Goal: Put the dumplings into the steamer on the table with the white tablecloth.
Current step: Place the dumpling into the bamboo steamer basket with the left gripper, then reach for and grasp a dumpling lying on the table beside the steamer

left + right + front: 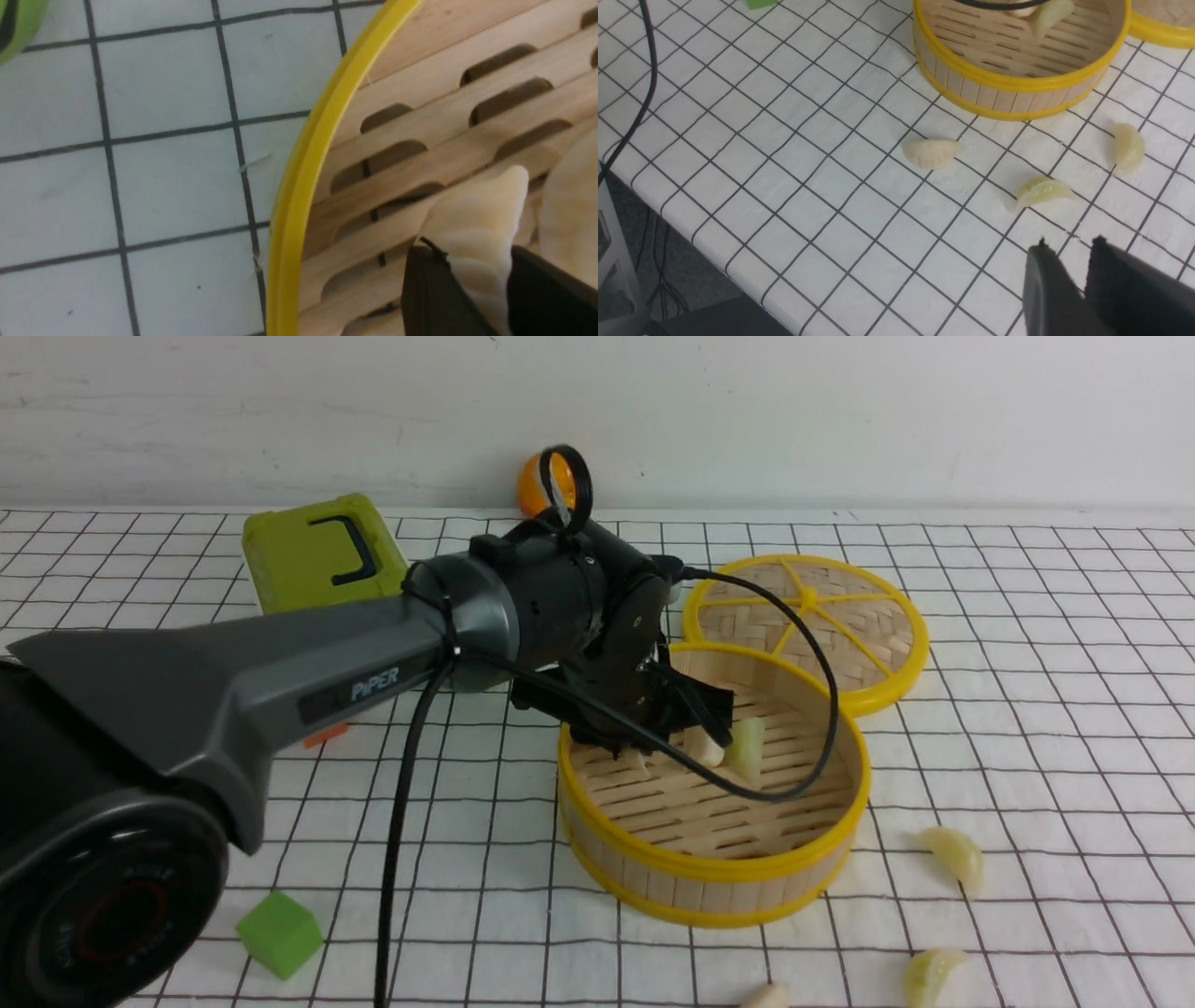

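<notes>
The round bamboo steamer (709,873) stands on the white tablecloth (1027,709). My left gripper (700,733) reaches down inside it, near the yellow rim (308,163), and is shut on a creamy white dumpling (476,233). A pale green dumpling (747,747) leans beside it on the slats. Three dumplings lie on the cloth in front of the steamer: a white one (931,153), a green one (1041,191) and a pale one (1129,147). My right gripper (1069,247) hovers above the cloth short of the green one, its fingers slightly apart and empty.
The woven lid (808,625) lies flat behind the steamer. A lime green box (317,551) and an orange ball (534,485) sit at the back left. A green cube (278,933) rests front left. The table edge (691,233) and a black cable (644,70) are near.
</notes>
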`<state>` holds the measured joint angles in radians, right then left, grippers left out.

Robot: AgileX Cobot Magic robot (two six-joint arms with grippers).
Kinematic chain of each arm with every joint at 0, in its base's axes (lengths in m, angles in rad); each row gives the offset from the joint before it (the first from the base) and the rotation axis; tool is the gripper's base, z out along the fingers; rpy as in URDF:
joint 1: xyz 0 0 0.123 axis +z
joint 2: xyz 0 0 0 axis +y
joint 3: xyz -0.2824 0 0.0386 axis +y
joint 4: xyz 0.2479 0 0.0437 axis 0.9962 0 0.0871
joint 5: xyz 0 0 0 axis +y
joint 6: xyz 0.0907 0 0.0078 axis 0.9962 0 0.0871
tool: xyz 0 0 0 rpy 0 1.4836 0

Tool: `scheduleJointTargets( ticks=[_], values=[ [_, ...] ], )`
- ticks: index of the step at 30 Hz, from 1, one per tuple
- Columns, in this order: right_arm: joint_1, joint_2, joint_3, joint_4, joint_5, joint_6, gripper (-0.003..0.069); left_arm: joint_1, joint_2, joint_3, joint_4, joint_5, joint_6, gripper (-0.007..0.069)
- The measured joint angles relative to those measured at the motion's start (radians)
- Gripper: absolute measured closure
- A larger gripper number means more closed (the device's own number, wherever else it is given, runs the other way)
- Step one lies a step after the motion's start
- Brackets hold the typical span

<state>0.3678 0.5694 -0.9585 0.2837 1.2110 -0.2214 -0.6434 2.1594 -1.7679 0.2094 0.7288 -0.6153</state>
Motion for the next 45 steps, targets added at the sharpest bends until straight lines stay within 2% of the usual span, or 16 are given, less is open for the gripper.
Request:
scheduleJointTargets(
  ticks=[4, 8, 9, 14, 16, 20, 23, 26, 30, 33, 34, 37, 41, 43, 45],
  values=[
    [0.000, 0.000, 0.023, 0.000, -0.001, 0.000, 0.0518, 0.000, 0.008, -0.015, 0.019, -0.035, -0.037, 0.0456],
    [0.000, 0.000, 0.065, 0.000, -0.015, 0.000, 0.0513, 0.000, 0.008, -0.017, 0.021, -0.037, -0.041, 0.0402],
    [0.000, 0.000, 0.085, -0.002, -0.025, 0.000, 0.0513, 0.000, 0.008, -0.017, 0.022, -0.031, -0.041, 0.0351],
    [0.000, 0.001, 0.103, -0.006, -0.050, 0.000, 0.0510, 0.000, 0.008, -0.017, 0.028, -0.005, -0.040, 0.0237],
    [0.000, 0.001, 0.103, -0.006, -0.052, 0.000, 0.0510, 0.000, 0.008, -0.018, 0.030, 0.012, -0.034, 0.0221],
    [0.000, 0.001, 0.103, -0.007, -0.063, 0.000, 0.0505, -0.002, -0.053, -0.022, 0.032, 0.103, 0.062, 0.0210],
    [0.000, 0.025, 0.086, -0.014, -0.060, 0.000, 0.0505, -0.009, -0.189, -0.028, 0.033, 0.177, 0.164, 0.0234],
    [0.000, 0.084, 0.037, -0.020, -0.043, -0.015, 0.0515, -0.019, -0.345, -0.028, 0.033, 0.252, 0.239, 0.0291],
    [0.000, 0.182, -0.035, 0.016, -0.013, -0.084, 0.0589, -0.024, -0.558, 0.046, 0.030, 0.313, 0.286, 0.0389],
    [0.003, 0.264, -0.079, 0.121, 0.007, -0.181, 0.0670, -0.024, -0.763, 0.245, 0.020, 0.330, 0.289, 0.0479],
    [0.004, 0.269, -0.081, 0.127, 0.008, -0.187, 0.0674, -0.024, -0.774, 0.260, 0.019, 0.328, 0.289, 0.0484],
    [0.053, 0.340, -0.102, 0.182, 0.024, -0.269, 0.0678, -0.024, -0.944, 0.472, -0.014, 0.304, 0.289, 0.0541],
    [0.166, 0.438, -0.136, 0.149, 0.037, -0.301, 0.0670, -0.024, -1.216, 0.809, -0.055, 0.223, 0.261, 0.0586],
    [0.202, 0.476, -0.153, 0.121, 0.037, -0.303, 0.0670, -0.024, -1.287, 0.876, -0.057, 0.203, 0.239, 0.0592],
    [0.269, 0.567, -0.190, 0.055, 0.036, -0.306, 0.0667, -0.024, -1.472, 1.024, -0.058, 0.157, 0.160, 0.0603]
  ],
)
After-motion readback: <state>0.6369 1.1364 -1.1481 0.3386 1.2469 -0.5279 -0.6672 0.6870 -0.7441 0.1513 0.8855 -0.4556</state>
